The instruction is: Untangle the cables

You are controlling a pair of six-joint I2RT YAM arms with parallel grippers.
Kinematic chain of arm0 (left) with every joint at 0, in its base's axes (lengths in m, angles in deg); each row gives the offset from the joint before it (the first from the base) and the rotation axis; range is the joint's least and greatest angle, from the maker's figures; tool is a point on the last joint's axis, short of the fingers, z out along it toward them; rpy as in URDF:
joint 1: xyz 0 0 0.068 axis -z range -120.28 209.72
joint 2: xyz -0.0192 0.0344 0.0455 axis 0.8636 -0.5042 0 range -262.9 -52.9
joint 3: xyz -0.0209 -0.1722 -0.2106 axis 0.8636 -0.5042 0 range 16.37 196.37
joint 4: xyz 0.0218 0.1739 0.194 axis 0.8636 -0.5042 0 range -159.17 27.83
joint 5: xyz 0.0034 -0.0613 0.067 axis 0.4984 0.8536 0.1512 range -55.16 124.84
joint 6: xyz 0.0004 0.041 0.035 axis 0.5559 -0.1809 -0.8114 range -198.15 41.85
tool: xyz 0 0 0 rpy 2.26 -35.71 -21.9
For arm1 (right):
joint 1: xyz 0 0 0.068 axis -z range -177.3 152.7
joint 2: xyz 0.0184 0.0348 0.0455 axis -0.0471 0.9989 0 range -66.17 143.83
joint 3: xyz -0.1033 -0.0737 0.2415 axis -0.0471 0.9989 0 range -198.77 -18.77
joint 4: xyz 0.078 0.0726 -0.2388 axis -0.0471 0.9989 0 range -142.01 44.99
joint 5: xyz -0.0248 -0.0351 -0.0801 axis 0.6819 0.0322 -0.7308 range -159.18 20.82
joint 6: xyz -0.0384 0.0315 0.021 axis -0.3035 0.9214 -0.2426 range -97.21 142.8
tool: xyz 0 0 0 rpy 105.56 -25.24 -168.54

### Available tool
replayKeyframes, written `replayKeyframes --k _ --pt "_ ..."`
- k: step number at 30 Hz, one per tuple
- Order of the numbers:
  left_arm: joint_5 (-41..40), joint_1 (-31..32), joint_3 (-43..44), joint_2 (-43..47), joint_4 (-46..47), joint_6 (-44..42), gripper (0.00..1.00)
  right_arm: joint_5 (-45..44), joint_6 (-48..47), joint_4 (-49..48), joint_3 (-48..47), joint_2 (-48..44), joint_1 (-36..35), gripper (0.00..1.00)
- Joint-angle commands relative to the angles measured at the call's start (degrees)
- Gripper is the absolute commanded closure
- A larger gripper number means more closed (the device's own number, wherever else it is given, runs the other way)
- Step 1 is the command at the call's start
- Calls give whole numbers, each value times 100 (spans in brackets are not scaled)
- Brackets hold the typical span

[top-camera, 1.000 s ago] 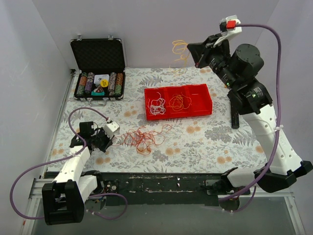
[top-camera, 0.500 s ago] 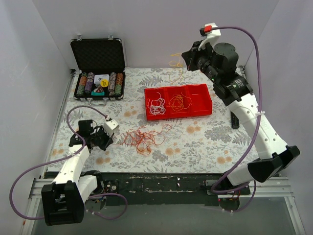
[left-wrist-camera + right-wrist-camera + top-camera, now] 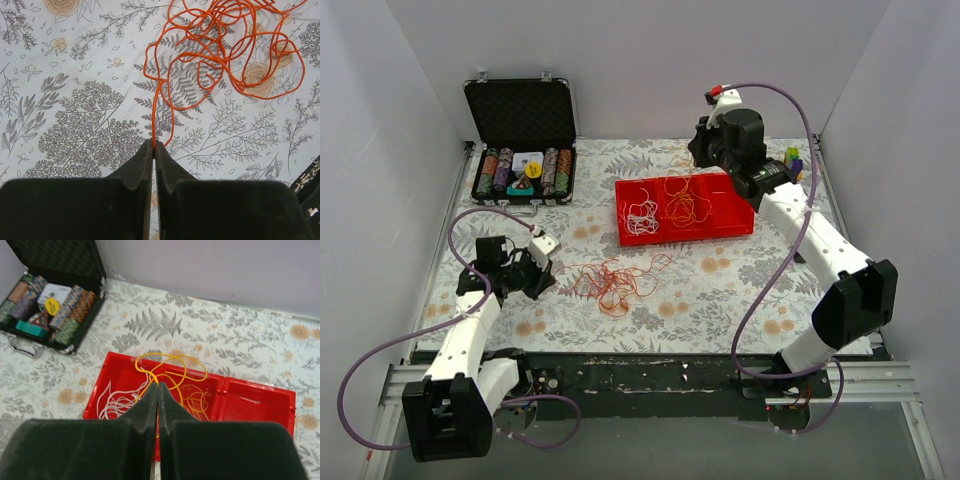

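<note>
The yellow cable (image 3: 165, 355), clamped in the right claw (image 3: 158, 385), is now lowered over the tray (image 3: 260, 402) just beneath, ready for release; the red cable (image 3: 153, 107) is pinched by the left claw (image 3: 154, 145).

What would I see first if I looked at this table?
Probably the bright red plastic tray at the middle back, with thin white wires and yellow wires in it. Next, the tangled heap of thin red-orange wire on the flowery tablecloth in front of it, one end pinched by the left fingers.
</note>
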Motion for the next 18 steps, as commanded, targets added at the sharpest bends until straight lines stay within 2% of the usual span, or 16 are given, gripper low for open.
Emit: replayKeyframes --k 1,9,18 --pt "253 -30 222 227 -192 38 100 -163 44 -444 318 127 55 99" --pt "341 -30 266 148 -192 38 100 -58 52 -462 908 382 64 99" --pt "377 -21 416 113 -130 240 100 -348 43 109 829 1216 64 99"
